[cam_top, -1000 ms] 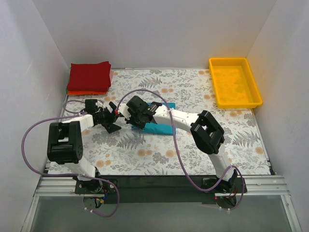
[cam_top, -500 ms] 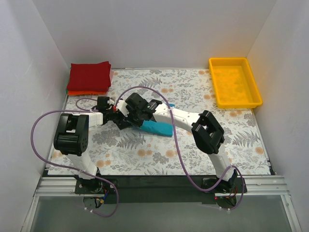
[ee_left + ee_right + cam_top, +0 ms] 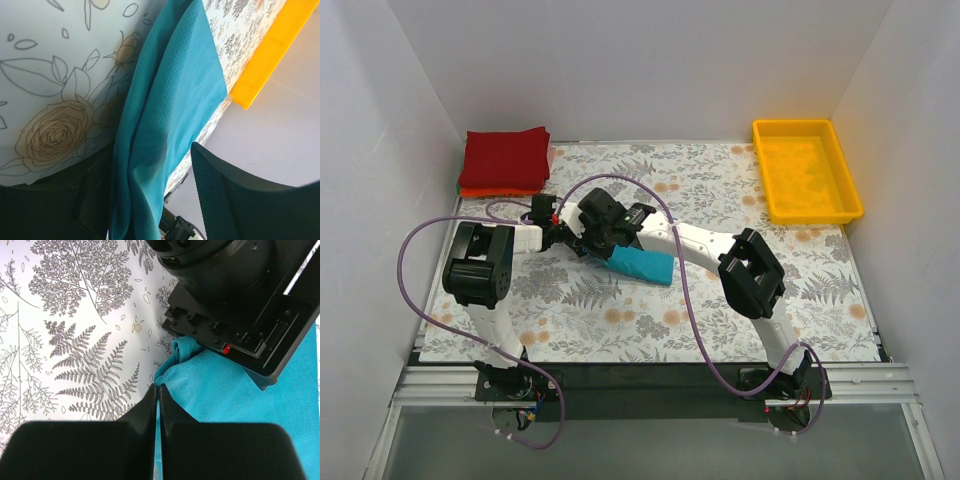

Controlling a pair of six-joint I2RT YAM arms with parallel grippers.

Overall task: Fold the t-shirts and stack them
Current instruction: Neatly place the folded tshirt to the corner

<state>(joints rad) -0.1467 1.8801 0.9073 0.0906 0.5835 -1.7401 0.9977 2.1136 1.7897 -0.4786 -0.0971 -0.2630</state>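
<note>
The teal-blue t-shirt [image 3: 645, 266] lies folded into a narrow bundle at the table's middle left. My right gripper [image 3: 603, 243] is shut on its left edge; in the right wrist view a thin strip of teal cloth [image 3: 235, 390] shows between the closed fingers of that gripper [image 3: 157, 387]. My left gripper [image 3: 570, 243] has come in from the left. In the left wrist view the teal cloth [image 3: 170, 100] hangs between its jaws [image 3: 150, 150], lying against the left finger, with a gap to the right finger [image 3: 235, 200]. The dark red shirt [image 3: 505, 157] tops a folded stack at the back left.
An orange edge [image 3: 500, 191] and a green edge [image 3: 459, 186] show under the red shirt. A yellow plastic tray [image 3: 847, 175] stands at the back right and also shows in the left wrist view [image 3: 270, 55]. White walls enclose the floral-covered table [image 3: 720, 180].
My left gripper has swung right to the shirt's left edge. My right gripper has drawn the teal shirt toward the left and front, and the bundle has turned slightly.
</note>
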